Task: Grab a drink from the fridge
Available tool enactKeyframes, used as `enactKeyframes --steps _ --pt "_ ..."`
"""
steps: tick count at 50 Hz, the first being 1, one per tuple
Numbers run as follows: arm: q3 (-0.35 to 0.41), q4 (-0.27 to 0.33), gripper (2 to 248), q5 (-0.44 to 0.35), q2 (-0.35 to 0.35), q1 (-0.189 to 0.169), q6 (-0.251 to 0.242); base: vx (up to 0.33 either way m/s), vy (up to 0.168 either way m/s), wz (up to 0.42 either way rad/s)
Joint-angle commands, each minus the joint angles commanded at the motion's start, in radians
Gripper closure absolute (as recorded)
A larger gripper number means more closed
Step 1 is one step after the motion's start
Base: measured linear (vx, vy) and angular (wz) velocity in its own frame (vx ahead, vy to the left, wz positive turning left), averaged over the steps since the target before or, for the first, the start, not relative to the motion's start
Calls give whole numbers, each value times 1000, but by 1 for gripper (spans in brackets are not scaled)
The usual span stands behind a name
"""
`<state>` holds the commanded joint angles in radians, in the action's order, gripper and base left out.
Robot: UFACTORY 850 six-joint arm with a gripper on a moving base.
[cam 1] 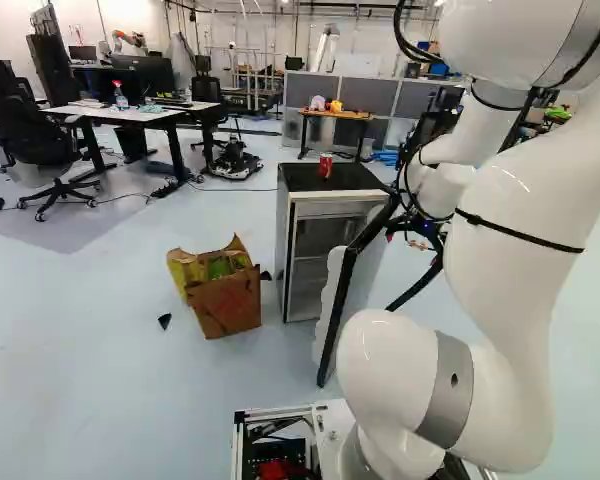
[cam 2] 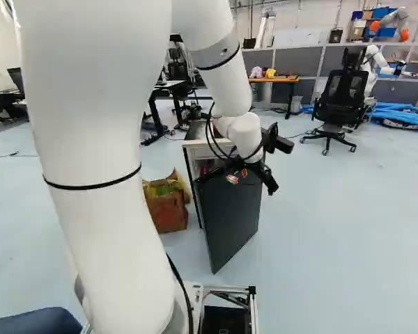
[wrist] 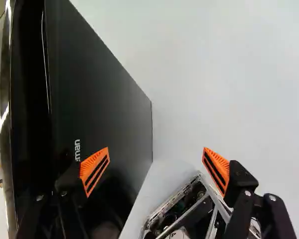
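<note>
The robot arm (cam 1: 505,290) is gleaming like glossy plastic, the fridge door (cam 2: 230,216) is showing a smooth face, and the box (cam 1: 225,305) is looking like matt cardboard.

Pale floor (cam 1: 90,370) — open fridge (cam 1: 303,180) on it — cardboard box (cam 1: 226,303) beside.

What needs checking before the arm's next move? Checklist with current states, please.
1. Door open: ok, swung out, shelves exposed in the left base view.
2. Gripper open and empty: ok, fingers apart, nothing between them.
3. Gripper at the fridge opening: not ok, it is on the door's outer side.
4. Gripper free of contact with the door: cannot tell, one finger overlaps it in the wrist view.
5. Drink inside identified: cannot tell. The red can stands on top of the fridge.
6. Box out of the doorway: ok, it's beside the fridge.
</note>
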<state>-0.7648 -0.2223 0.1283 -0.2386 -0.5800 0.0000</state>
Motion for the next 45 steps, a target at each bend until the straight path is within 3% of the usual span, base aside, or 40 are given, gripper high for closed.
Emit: enactKeyframes --steps 25,45 --pt "51 130 3 -32 42 60 0 0 0 0" --pt "86 284 3 -67 72 111 0 0 0 0"
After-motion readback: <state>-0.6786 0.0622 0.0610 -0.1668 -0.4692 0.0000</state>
